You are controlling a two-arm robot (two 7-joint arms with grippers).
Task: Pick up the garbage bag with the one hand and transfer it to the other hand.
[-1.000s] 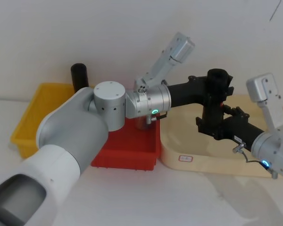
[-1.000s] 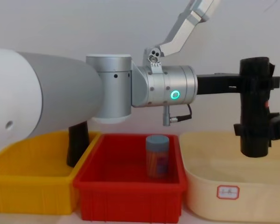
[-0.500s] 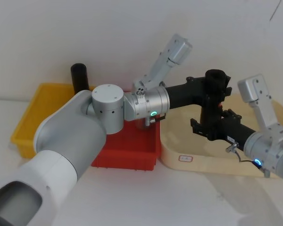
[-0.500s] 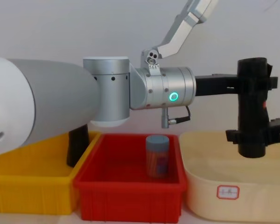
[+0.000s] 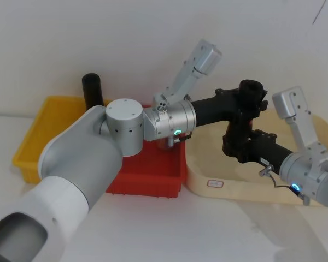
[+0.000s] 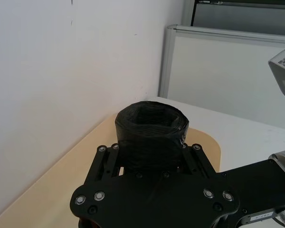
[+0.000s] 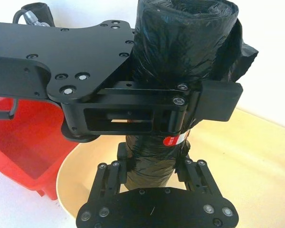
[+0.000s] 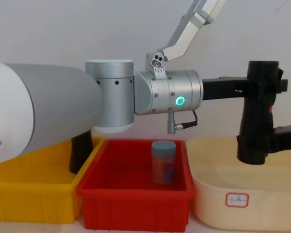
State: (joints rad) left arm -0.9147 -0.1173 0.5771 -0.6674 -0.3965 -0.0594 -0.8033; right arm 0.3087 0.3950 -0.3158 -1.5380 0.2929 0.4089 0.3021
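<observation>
Holding the garbage bag [image 8: 258, 111] upright in mid-air over the cream tub [image 8: 218, 191], I am at the handover stage of the job. Nearest me, the red bin [image 8: 136, 201] carries a small blue-grey jar [image 8: 163, 162], the yellow bin [image 8: 31, 194] sits beside it on my left, and the tub, with a small label [image 8: 236, 199] on its front wall, sits on my right. Above them my left gripper [image 7: 199, 102], on the green-ringed wrist, reaches across from the left and pinches the roll high up, its fingers [image 7: 221, 100] pressed against the black plastic near the open top, which keeps the lower half free for a second grasp. My right gripper [image 7: 154, 168], on the blue-ringed wrist, comes in from the right and sits around the roll's lower part, a finger on either side; whether those fingers [image 7: 195, 173] are pressing the plastic or merely flanking it I cannot tell. The bag hangs clear of the tub floor, so nothing beneath it blocks the exchange, though the two grippers are stacked close together on one short roll, and I judge that the upper one should let go only once the lower grip is firm. Farther back, a second black roll [image 5: 91, 87] stands upright at the rear of the yellow bin, well apart from the handover, against the plain white wall.
</observation>
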